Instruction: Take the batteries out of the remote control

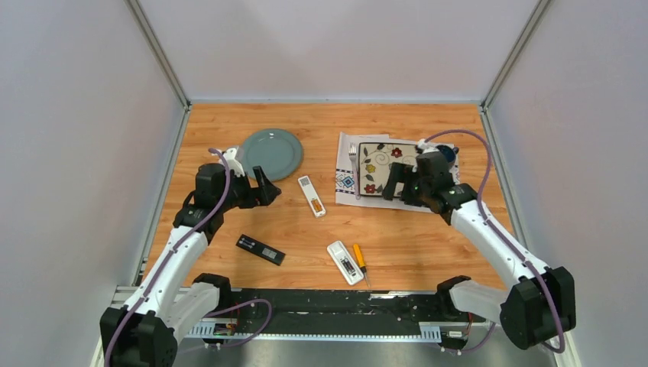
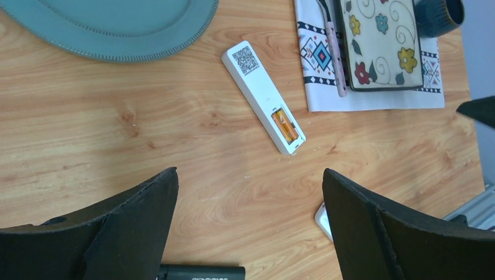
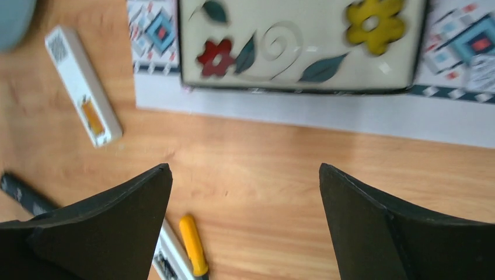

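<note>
Gold-orange batteries (image 2: 285, 126), seated in white remote (image 2: 262, 96)

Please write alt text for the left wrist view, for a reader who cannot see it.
A white remote lies on the wooden table, its back open and orange batteries inside, beyond the open left claw. A teal plate sits top left; a floral tray on a patterned cloth sits top right.

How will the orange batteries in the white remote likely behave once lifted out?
The batteries look small, slim and round, so probably light and apt to roll on the flat wooden table. They sit snug in the open bay of the white remote, so they may resist, then pop free.
</note>
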Controlling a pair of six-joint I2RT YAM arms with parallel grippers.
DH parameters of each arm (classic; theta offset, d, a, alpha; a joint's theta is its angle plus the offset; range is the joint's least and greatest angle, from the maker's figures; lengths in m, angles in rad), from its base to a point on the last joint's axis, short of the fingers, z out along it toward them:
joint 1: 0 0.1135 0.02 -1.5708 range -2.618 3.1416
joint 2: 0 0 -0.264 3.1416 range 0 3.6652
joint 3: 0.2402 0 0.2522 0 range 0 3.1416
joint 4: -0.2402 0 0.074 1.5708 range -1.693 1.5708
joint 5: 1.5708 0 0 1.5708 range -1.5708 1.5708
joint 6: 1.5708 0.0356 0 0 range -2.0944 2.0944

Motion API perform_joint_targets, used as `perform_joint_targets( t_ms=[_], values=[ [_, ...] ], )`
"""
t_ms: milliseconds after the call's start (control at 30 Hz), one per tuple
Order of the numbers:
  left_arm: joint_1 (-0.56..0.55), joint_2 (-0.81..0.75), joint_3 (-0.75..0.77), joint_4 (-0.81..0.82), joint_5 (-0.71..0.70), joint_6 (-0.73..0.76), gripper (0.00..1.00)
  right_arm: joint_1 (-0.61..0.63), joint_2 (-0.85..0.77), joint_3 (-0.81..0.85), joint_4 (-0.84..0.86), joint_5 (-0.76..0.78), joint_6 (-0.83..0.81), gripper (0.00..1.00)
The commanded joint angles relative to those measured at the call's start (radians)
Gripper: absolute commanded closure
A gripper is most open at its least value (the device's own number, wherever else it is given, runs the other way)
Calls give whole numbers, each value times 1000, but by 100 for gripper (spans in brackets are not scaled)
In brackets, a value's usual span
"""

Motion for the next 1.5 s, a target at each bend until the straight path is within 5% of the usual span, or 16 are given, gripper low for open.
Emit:
perform_joint_targets(
  t_ms=[0, 300, 500, 800, 1067, 1233, 1467],
  values=[
    [5, 24, 31, -38, 35, -14, 0, 207, -18, 48, -166, 54, -10, 0],
    [5, 91, 39, -77, 106, 34, 0, 524, 71, -19, -219, 62, 65, 0],
    [5, 88, 45, -86, 158, 49, 0, 615, 207, -24, -136, 65, 102, 13],
    [5, 45, 57, -143, 143, 80, 0, 641, 424, 15, -61, 45, 93, 44],
    [5, -2, 62, -175, 136, 100, 1, 655, 430, 91, -134, 100, 73, 99],
    [3, -18, 74, -151, 193, 94, 1, 637, 318, 263, -247, 240, 38, 100],
    [-76, -4, 122, -28, 255, 37, 3, 502, 133, 384, -209, 228, 33, 100]
  ],
)
